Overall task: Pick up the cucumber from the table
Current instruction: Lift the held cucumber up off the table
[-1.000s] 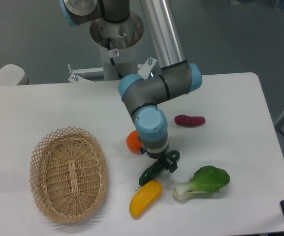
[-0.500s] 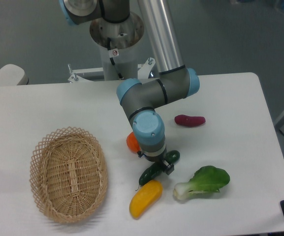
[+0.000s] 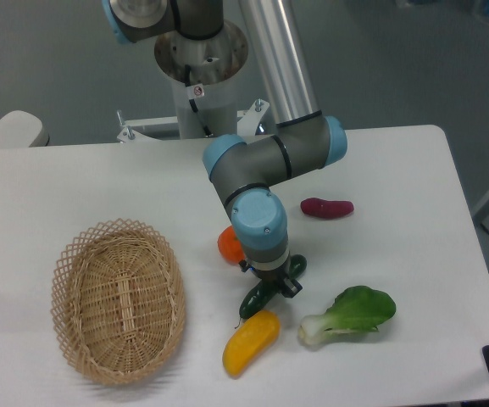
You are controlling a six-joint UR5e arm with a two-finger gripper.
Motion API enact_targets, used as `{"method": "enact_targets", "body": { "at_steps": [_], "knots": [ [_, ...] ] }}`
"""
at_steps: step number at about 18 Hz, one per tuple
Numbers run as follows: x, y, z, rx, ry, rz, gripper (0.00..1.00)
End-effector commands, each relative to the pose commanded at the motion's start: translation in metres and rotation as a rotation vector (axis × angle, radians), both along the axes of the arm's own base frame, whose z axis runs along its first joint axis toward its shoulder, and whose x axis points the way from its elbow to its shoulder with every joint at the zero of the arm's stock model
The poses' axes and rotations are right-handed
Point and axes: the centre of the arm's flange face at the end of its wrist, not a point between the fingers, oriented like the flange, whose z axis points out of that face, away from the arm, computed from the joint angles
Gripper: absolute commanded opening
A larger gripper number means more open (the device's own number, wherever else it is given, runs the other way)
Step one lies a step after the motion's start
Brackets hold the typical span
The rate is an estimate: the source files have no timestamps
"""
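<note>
Since the earlier frame the gripper [image 3: 276, 284] has shifted a little toward the near side and sits now more over the middle of the cucumber [image 3: 258, 297], which looks slightly turned. Its fingers stand at both sides of the cucumber, but the wrist hides them mostly, so I cannot tell if they are closed on it. The cucumber lies on the table [image 3: 413, 178], just beyond the yellow pepper [image 3: 250, 342] and left of the bok choy [image 3: 352, 314]. An orange vegetable [image 3: 230, 245] is partly hidden behind the arm, and a purple sweet potato [image 3: 327, 208] lies farther to the right. At the near left stands a wicker basket [image 3: 117, 298]; I see nothing inside it.
</note>
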Motion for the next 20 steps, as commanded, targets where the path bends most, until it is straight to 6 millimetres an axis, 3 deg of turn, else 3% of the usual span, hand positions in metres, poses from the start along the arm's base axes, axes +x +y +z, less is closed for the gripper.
{"method": "enact_targets", "body": {
  "at_steps": [5,10,16,20],
  "knots": [
    [-0.006,-0.007,0.033,0.005,0.02,-0.115,0.21],
    [-0.034,-0.03,0.096,-0.002,-0.006,-0.117,0.21],
    [-0.064,-0.027,0.171,0.092,-0.071,-0.082,0.21],
    [-0.072,-0.026,0.198,0.157,-0.079,-0.022,0.22]
  ]
}}
